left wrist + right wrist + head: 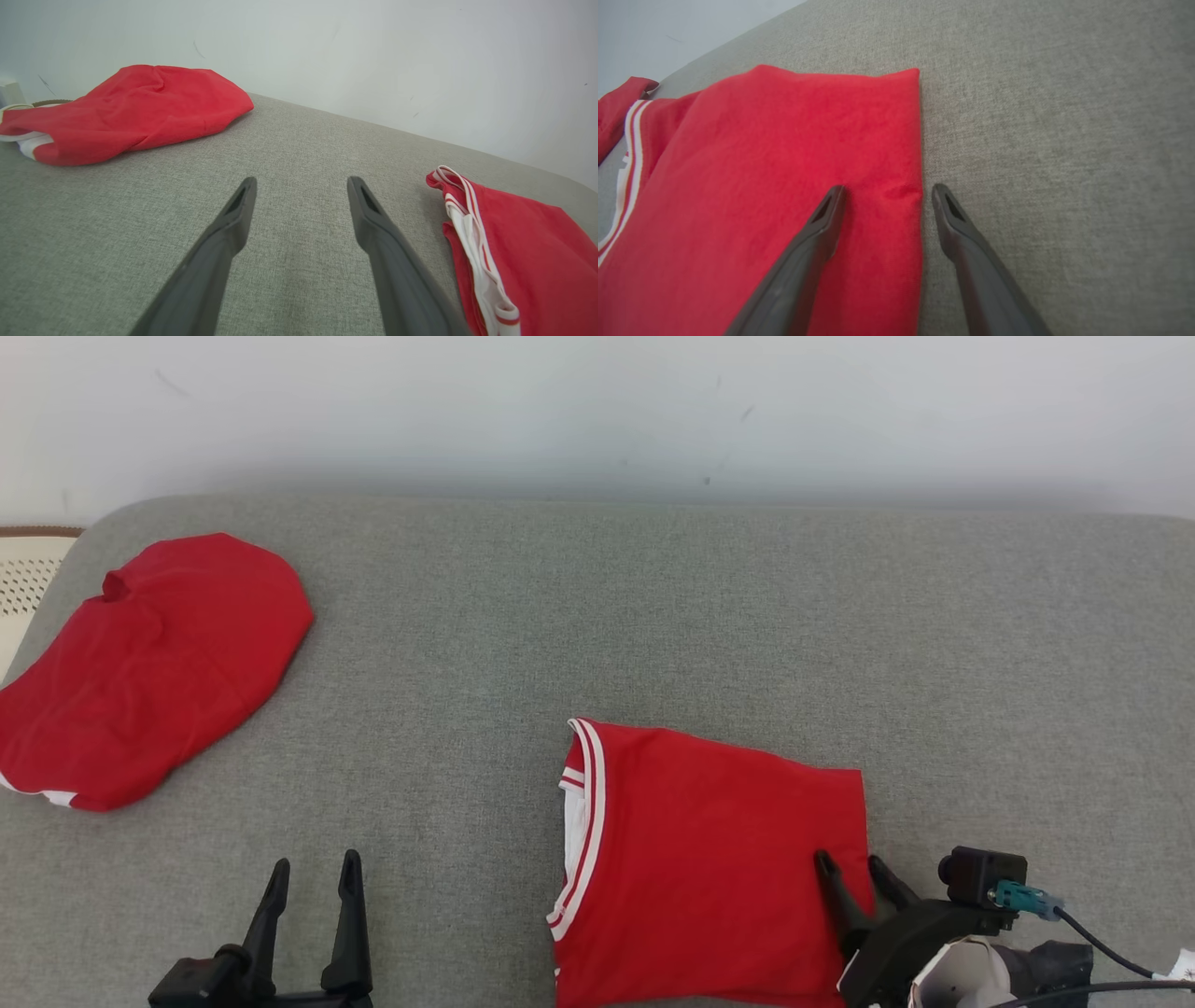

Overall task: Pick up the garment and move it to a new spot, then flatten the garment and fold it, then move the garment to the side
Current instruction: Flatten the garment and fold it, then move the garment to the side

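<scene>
folded garment (pixel 709 859): lower part cut off at bottom edge | second red garment (pixel 140 672): left tip cut off at left edge

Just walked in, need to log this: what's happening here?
A red garment with white trim lies folded on the gray surface. The robot's open right gripper straddles its right edge, one finger over cloth, one over the surface. The open left gripper hangs over bare surface. A second red garment sits bundled at the far left.
</scene>
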